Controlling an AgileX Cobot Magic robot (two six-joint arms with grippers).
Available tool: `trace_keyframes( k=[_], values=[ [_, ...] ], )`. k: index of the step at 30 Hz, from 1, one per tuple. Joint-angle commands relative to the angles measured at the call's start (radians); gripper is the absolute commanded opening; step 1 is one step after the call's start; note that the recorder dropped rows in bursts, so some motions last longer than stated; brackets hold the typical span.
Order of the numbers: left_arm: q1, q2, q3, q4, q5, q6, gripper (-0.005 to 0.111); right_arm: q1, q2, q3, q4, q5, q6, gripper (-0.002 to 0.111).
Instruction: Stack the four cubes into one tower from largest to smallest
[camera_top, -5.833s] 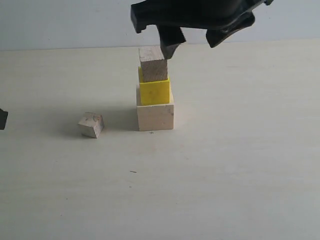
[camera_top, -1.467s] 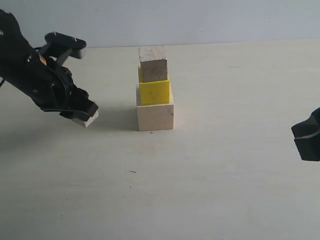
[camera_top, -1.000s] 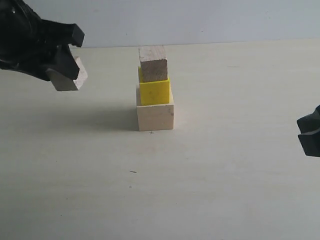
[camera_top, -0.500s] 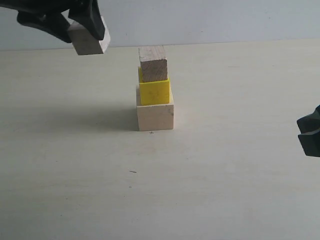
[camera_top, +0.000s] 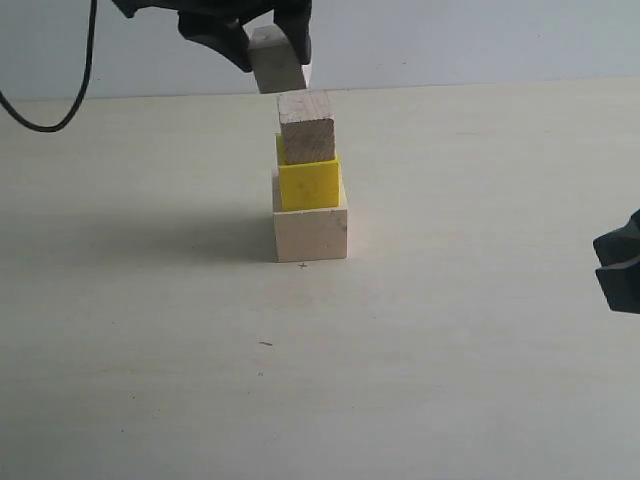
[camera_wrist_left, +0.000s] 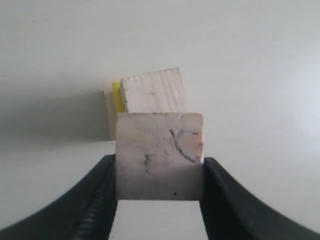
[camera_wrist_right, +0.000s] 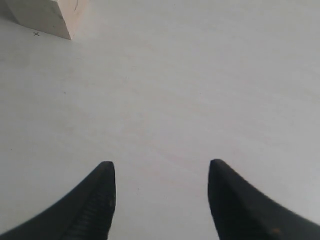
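The smallest pale wooden cube (camera_top: 275, 62) is held in the air, clamped between the jaws of the left gripper (camera_top: 268, 45), tilted, and just above and a little to the left of the tower's top in the exterior view. Whether its lower edge touches is not clear. Below it, three cubes are already stacked: the large pale wooden cube (camera_top: 311, 232) on the table (camera_top: 450, 350), the yellow cube (camera_top: 309, 183) on that, and the brownish wooden cube (camera_top: 306, 127) on top, turned slightly against the yellow one. The step in hand is judged to be the placing of the last cube. For the next move, the held cube would need to be centred over the brownish cube, levelled, lowered until it rests flat, and only then released, with no sideways push on the stack. The right gripper (camera_wrist_right: 161, 175) is kept raised, its jaws apart and empty, well apart from the tower.
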Motion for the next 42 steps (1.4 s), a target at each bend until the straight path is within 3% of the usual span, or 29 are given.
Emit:
trace_keyframes(
  k=[1,18,42],
  values=[
    [-0.005,0.045,-0.074,0.01,-0.003,-0.036,0.0,0.001,-0.008,0.003,-0.003,-0.022,0.001,0.053],
    [-0.007,0.12,-0.092,0.048,-0.003,-0.141,0.0,0.001,-0.008,0.003,0.004,-0.027,0.001,0.053],
    [-0.022,0.152,-0.146,0.06,-0.003,-0.121,0.0,0.001,-0.008,0.003,0.004,-0.027,0.001,0.053]
  ],
)
